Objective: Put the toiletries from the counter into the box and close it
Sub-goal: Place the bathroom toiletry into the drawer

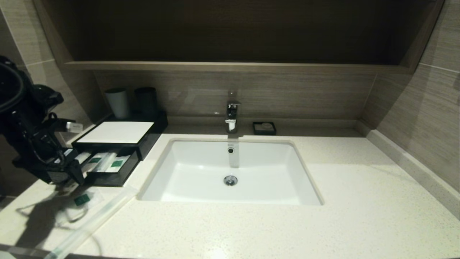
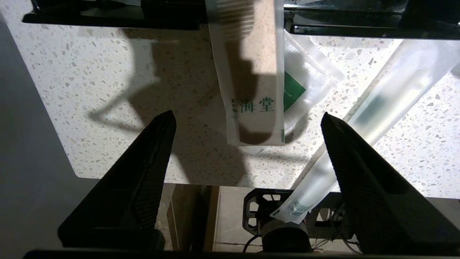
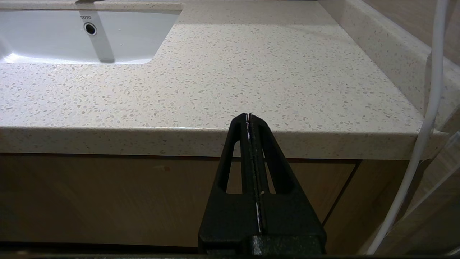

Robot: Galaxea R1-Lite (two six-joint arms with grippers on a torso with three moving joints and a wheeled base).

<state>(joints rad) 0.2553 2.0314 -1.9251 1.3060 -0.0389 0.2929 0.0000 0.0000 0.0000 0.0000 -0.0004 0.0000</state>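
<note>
The black box (image 1: pixel 151 138) with a white top stands at the counter's (image 1: pixel 251 226) back left, its front drawer (image 1: pixel 107 178) pulled out. Packets with green labels (image 1: pixel 116 162) lie inside. My left gripper (image 1: pixel 73 172) hovers open just before the drawer, nothing between its fingers (image 2: pixel 158 144). A clear comb packet (image 2: pixel 251 90) sticks out over the drawer's front edge (image 2: pixel 107 19), free of the gripper (image 2: pixel 247 114). Under it on the stone lies a flat sachet (image 2: pixel 294 91) (image 1: pixel 82 199) with a green label. A long frosted packet (image 2: pixel 388 104) (image 1: pixel 90 223) lies diagonally, its end overhanging the counter's edge. My right gripper (image 3: pixel 249 115) is shut, low before the counter's front edge.
A white sink (image 1: pixel 201 169) is set mid-counter with a faucet (image 1: pixel 231 115) behind it. Two cups (image 1: pixel 118 103) stand behind the box. A small black soap dish (image 1: pixel 264 128) sits by the back wall. Walls close in the counter at both sides.
</note>
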